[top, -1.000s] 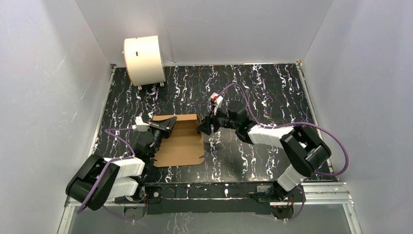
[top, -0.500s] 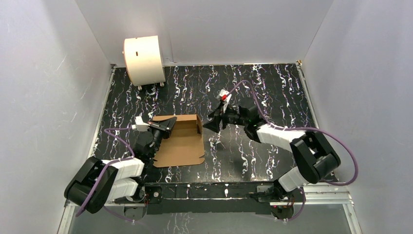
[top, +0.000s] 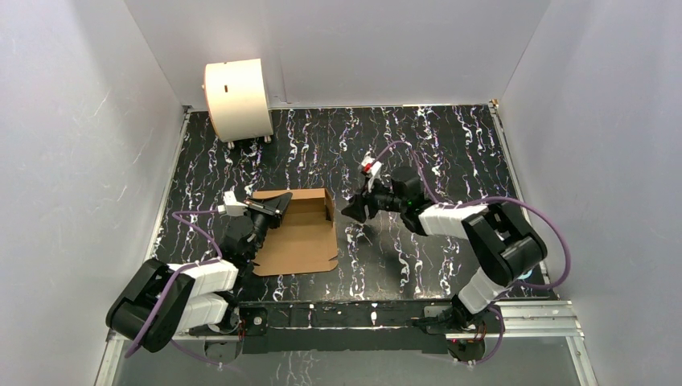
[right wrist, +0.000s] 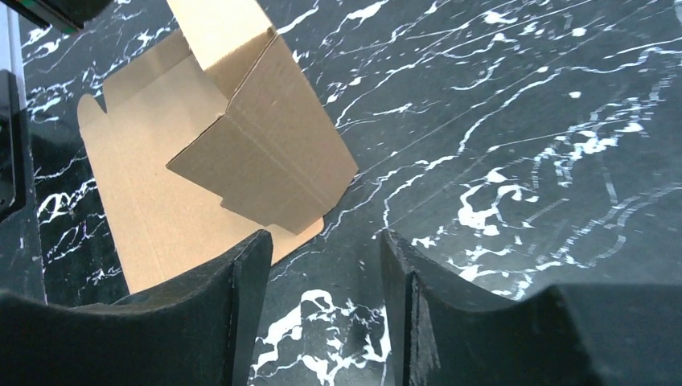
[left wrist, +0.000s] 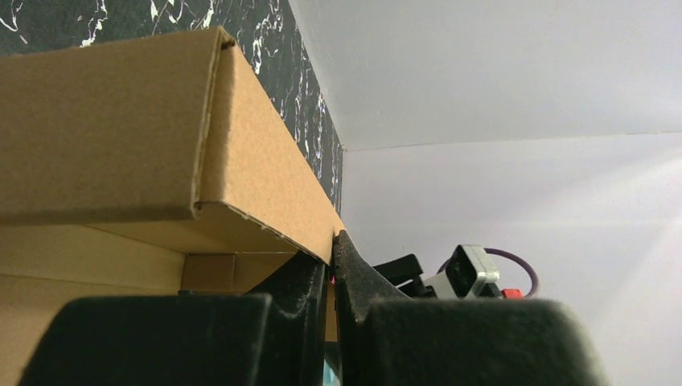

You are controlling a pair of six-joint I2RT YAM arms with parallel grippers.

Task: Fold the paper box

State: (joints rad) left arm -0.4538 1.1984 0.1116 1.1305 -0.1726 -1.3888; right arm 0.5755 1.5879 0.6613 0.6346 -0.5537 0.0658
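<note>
The paper box (top: 299, 235) lies left of centre on the black, white-veined tabletop (top: 434, 145), just ahead of the left arm. It is plain brown corrugated card. Its broad base panel lies flat, with small tabs jutting from the near corners. At the far end the side walls are raised, so that end forms a shallow open tray. The right wrist view shows the right wall as a creased panel standing up and leaning in over the base, its cut edge stepped. In the left wrist view the raised far wall fills the upper left, folded over along one crease. The left end effector (left wrist: 333, 251) is clamped on that wall's edge, with the card pinched between its closed black fingers. The right end effector (right wrist: 322, 249) has its fingers apart with bare tabletop between them. It sits just to the right of the box and does not touch it. A second ago it was pressed against the right wall; it has since drawn back to the right, and the wall stays up unsupported. The left arm and the base panel have not shifted. A cream-white drum (top: 237, 98) stands well apart at the far left corner.
</note>
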